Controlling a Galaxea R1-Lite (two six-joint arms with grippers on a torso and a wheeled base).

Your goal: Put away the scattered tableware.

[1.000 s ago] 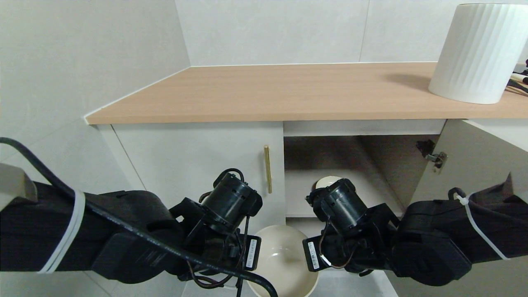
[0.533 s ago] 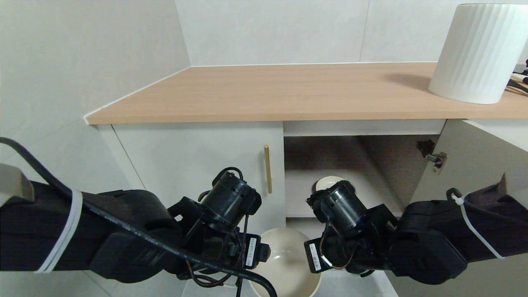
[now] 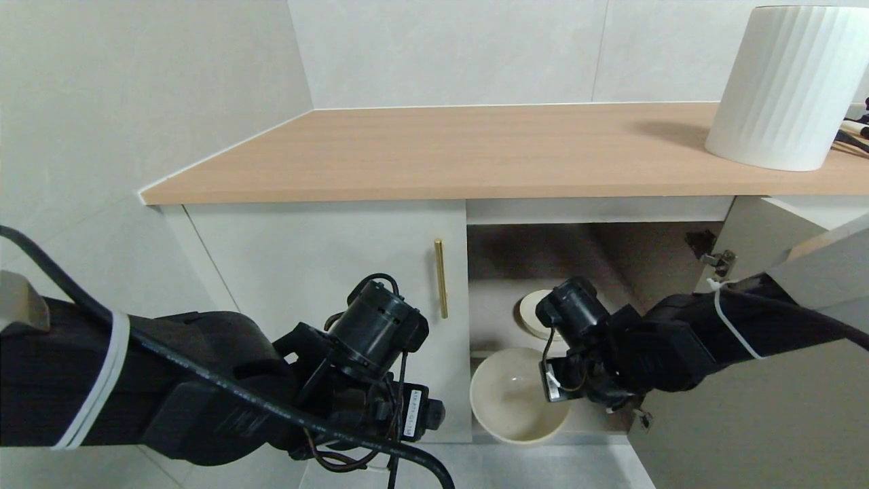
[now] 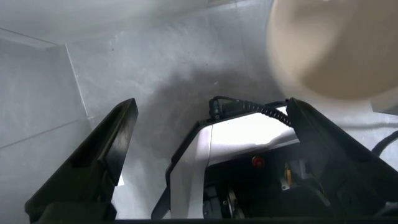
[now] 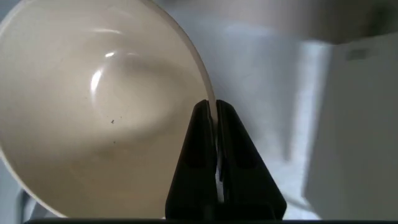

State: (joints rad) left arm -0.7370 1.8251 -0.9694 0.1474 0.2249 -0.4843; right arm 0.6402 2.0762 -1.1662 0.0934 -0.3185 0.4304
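Note:
A cream bowl (image 3: 517,399) hangs at the mouth of the open cabinet (image 3: 597,258), level with its lower shelf. My right gripper (image 3: 561,401) is shut on the bowl's right rim. In the right wrist view the fingers (image 5: 205,134) pinch the thin rim of the bowl (image 5: 99,106). My left gripper (image 3: 422,420) is low in front of the shut left door, apart from the bowl. It is open (image 4: 211,118) with nothing between its fingers, and the bowl (image 4: 329,50) shows farther off. A small cream dish (image 3: 533,309) lies on the cabinet shelf behind the bowl.
The left cabinet door (image 3: 326,272) is shut and has a gold handle (image 3: 440,278). The right door (image 3: 781,407) stands open beside my right arm. A tall white ribbed container (image 3: 787,85) stands on the wooden countertop (image 3: 441,149) at the far right.
My right arm has carried the bowl forward and to the right, from between the two grippers to the cabinet opening. The left gripper has stayed about where it was.

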